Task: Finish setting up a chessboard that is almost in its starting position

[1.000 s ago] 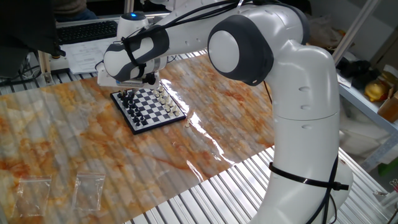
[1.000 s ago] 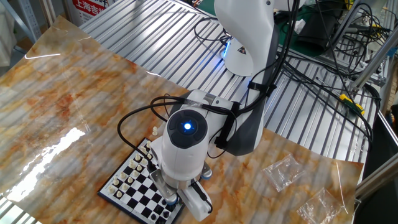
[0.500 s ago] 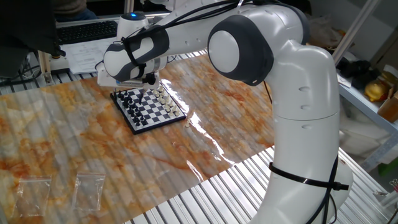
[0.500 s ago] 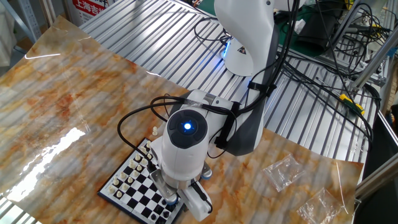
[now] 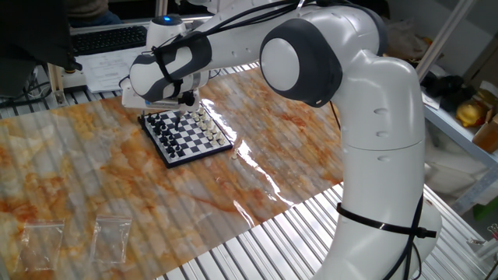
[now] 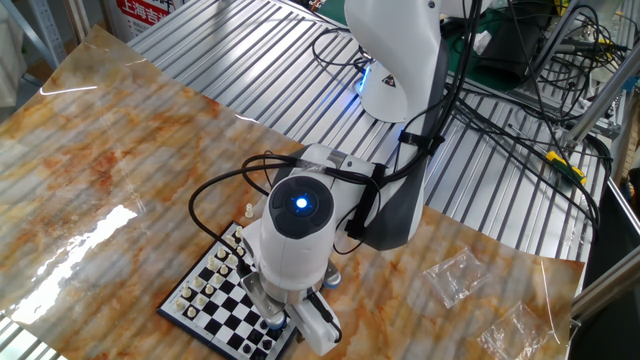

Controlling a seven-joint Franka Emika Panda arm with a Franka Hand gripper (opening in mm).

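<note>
Board: the chessboard [image 5: 186, 133] lies flat on the marbled orange table cover [image 5: 257, 179], toward its far side in the one fixed view; in the other fixed view it sits at the near edge [image 6: 222, 301], half hidden under the arm's wrist.
Pieces: black ones crowd the left and far part of the board, cream ones the right edge; one small cream piece [image 6: 248, 210] stands off the board, just beside its near right corner.
Gripper: the gripper [image 5: 161, 109] hangs right over the far left corner of the board; the wrist housing covers the fingers in both views, so I cannot tell how wide the jaws stand or whether they hold a piece.
Handling: the pieces look tiny and light, likely smooth plastic, easy to tip or knock into their neighbours; probably best pinched low on the stem from above, jaws set across a free gap between rows.
Board grip: it looks thin, stiff and light, so a sideways nudge could slide it on the glossy cover.
Other items: two clear bags [image 5: 78, 238] lie near the front left, well apart from the board.
</note>
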